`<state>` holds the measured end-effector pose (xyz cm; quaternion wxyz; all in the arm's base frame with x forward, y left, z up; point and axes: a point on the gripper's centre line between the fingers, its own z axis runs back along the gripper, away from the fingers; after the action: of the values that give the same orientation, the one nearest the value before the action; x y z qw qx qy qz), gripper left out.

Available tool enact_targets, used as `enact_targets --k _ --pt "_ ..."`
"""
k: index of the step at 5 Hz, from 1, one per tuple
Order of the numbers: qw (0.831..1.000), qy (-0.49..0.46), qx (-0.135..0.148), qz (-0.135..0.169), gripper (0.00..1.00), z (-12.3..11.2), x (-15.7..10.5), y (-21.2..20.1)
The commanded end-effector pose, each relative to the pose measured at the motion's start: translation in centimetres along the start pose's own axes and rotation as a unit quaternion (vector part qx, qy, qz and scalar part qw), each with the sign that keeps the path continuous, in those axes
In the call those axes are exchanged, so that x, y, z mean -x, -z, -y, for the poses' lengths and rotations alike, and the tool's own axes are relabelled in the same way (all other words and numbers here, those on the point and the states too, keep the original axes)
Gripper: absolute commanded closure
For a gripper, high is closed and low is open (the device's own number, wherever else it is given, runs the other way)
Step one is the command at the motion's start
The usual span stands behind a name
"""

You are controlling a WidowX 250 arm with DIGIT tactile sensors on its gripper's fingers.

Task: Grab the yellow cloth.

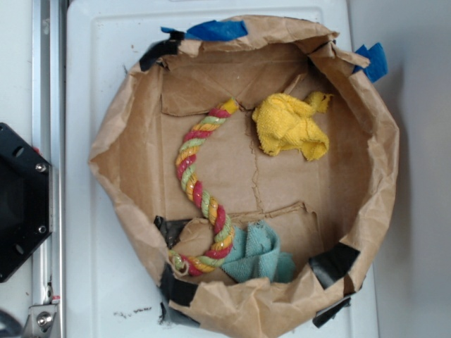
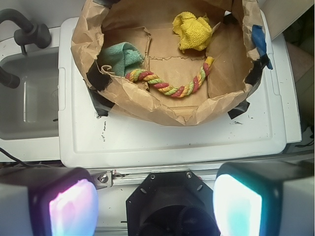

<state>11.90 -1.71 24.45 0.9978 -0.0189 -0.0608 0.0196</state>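
Nothing's really started yet — the yellow cloth [image 1: 290, 125] sits bunched up in the paper-bag bin [image 1: 113, 141], next to one end of the rope [image 1: 199, 190] and well apart from the teal rag [image 1: 259, 255]. The end effector [image 2: 156, 206] is spread wide and empty, well back from the bin over the arm's base. The whole reach, descent and grab are left to do.

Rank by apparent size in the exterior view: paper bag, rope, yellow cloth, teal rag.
1. Paper bag, by far the largest; it holds the rest.
2. Rope, longest of the contents, though thin.
3. Yellow cloth and teal rag look about alike; the bag's near wall hides part of the rag, so no ranking between them.
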Motion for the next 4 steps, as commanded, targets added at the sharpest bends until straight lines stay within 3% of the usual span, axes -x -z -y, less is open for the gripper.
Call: enact_targets --k 1,3,4 --pt "1.000 0.000 0.000 0.000 0.00 0.0 0.0 0.0" --pt "0.998 -0.004 -0.065 0.019 0.00 -0.9 -8.5 6.5" --pt "0.997 0.005 -0.063 0.032 0.00 -1.5 -10.8 8.1"
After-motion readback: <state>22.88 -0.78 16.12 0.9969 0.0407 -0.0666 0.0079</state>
